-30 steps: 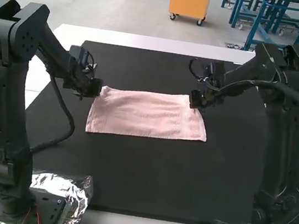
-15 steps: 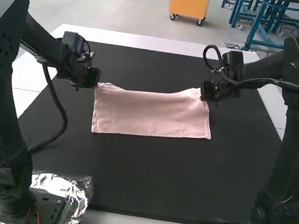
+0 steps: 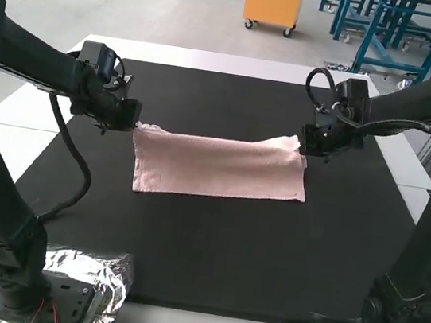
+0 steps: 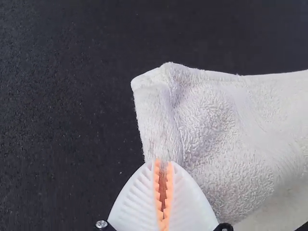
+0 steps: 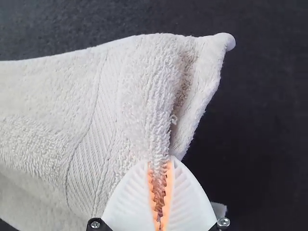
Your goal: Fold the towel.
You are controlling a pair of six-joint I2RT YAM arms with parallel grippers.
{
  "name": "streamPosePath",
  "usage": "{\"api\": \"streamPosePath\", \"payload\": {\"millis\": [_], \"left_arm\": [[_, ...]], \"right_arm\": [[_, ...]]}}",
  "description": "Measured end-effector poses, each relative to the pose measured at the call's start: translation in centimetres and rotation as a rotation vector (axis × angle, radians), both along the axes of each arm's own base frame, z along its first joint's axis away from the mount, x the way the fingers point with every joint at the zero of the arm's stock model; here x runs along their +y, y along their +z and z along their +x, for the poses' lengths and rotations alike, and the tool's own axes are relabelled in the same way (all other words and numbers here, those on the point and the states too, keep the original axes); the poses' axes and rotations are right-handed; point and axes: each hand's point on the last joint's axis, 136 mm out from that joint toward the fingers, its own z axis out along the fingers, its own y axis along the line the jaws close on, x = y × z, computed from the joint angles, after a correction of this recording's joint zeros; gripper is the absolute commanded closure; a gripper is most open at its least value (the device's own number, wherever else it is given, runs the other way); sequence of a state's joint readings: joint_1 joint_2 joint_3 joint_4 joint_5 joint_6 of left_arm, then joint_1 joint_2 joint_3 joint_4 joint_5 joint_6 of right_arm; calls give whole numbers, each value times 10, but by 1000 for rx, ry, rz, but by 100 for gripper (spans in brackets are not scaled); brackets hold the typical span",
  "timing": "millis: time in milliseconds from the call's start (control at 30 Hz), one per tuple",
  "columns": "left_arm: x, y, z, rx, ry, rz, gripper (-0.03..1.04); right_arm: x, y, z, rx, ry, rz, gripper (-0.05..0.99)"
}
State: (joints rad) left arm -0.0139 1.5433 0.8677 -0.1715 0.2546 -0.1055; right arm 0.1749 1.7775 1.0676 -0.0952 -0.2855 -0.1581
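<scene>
In the high view, the pink towel [image 3: 219, 168] stretches between the left gripper [image 3: 135, 124] and right gripper [image 3: 304, 146] over a black mat [image 3: 210, 257] on a white table [image 3: 213, 62]. The left wrist view shows fingers [image 4: 190, 199] pinching it near a corner; the right, fingers [image 5: 185, 197] clamping gathered cloth.

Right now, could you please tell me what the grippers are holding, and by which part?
The towel: the left gripper pinches it near its far left corner, the right gripper near its far right corner.
</scene>
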Motion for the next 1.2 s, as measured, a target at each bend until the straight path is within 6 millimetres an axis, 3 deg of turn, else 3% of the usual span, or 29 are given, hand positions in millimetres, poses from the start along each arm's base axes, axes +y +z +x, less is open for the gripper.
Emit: {"api": "streamPosePath", "payload": {"millis": [233, 433, 567, 600, 633, 667, 733, 767, 800, 833, 1033, 1200], "left_arm": [[-15, -23, -33, 68, -38, 20, 98], [-12, -41, -52, 95, -30, 40, 98], [-9, -54, -63, 112, -23, 51, 98], [-8, -58, -66, 112, -19, 56, 98], [-7, -61, -68, 106, -16, 61, 98], [-6, -64, -69, 95, -14, 65, 90], [-5, -70, -72, 75, -12, 75, 51], [-3, -74, -75, 77, -7, 81, 36], [-2, -77, -78, 82, -3, 87, 17], [0, -80, -80, 88, 2, 92, 5], [3, -70, -76, 55, 19, 101, 4], [11, -23, -48, -105, 55, 89, 4]], "right_arm": [[-10, -19, -28, 65, -7, 3, 96], [-16, -53, -61, 158, -4, 4, 96], [-16, -65, -72, 165, 2, 8, 95], [-16, -67, -73, 160, 3, 8, 95], [-16, -69, -75, 155, 5, 9, 84], [-16, -70, -75, 149, 6, 9, 65], [-18, -73, -77, 145, 4, 4, 12], [-19, -75, -78, 145, 0, -6, 1], [-21, -75, -78, 144, -3, -13, 1], [-21, -76, -78, 142, -4, -19, 1], [-25, -65, -70, 134, -15, -39, 1], [-21, -27, -47, 24, -17, -22, 2]]}}
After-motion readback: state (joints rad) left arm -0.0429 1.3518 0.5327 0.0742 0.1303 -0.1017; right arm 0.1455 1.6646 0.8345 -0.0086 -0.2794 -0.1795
